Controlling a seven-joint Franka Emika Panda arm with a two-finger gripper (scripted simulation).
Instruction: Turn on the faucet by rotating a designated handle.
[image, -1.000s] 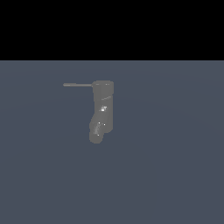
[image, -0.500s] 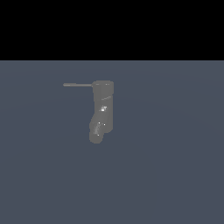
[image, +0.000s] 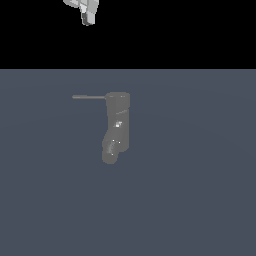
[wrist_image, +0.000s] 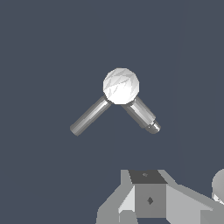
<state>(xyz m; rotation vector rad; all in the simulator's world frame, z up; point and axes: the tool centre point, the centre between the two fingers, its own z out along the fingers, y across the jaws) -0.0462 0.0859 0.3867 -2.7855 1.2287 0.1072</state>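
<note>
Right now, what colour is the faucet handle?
Plain grey, no pattern. The handle shows best in the exterior view, projecting from the top of the faucet.

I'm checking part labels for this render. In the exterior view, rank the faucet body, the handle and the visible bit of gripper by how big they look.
1. Faucet body: plainly largest.
2 and 3. Handle and gripper: unsure. The handle is longer but very thin; the gripper is cut off by the frame edge and may sit at a different depth.
</note>
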